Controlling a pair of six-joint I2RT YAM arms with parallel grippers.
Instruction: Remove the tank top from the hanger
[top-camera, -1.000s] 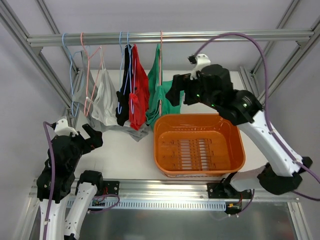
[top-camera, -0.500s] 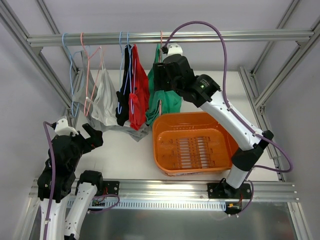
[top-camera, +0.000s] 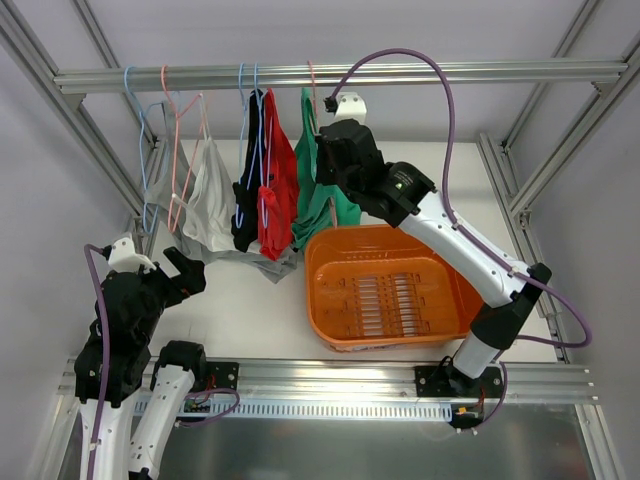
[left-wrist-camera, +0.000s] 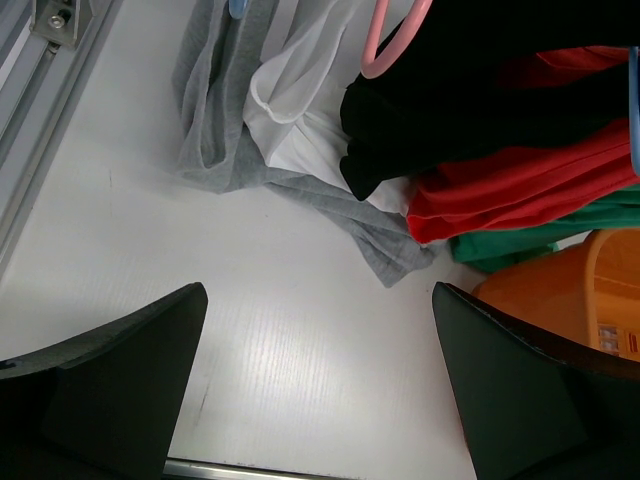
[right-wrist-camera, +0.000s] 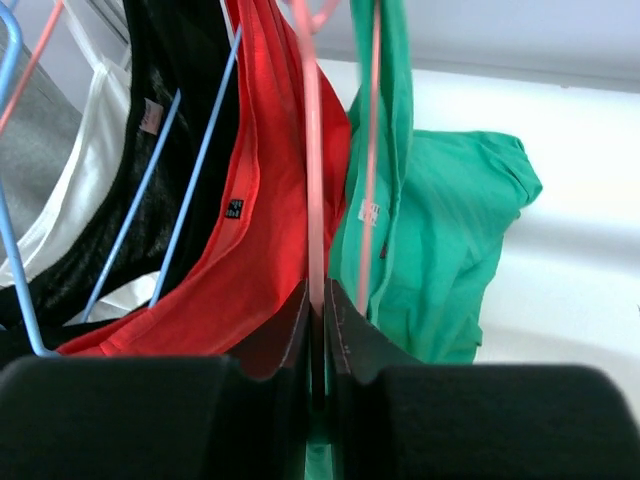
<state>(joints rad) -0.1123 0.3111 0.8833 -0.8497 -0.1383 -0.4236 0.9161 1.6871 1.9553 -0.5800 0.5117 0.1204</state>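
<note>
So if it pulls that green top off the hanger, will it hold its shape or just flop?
Probably flop: the tank top hangs in soft folds, bunched low. Likely light, since a thin wire hanger carries it. Its straps might snag.

Top view high overhead, left wrist low over table (left-wrist-camera: 300, 330), right wrist close on hanger (right-wrist-camera: 312, 180), 3 share tank top (right-wrist-camera: 440, 230)

Robotics lab cell, aluminium extrusion frame (top-camera: 420, 72), plain pale walls (top-camera: 40, 180), white tabletop (top-camera: 250, 300), exposed purple cabling (top-camera: 446, 130)
</note>
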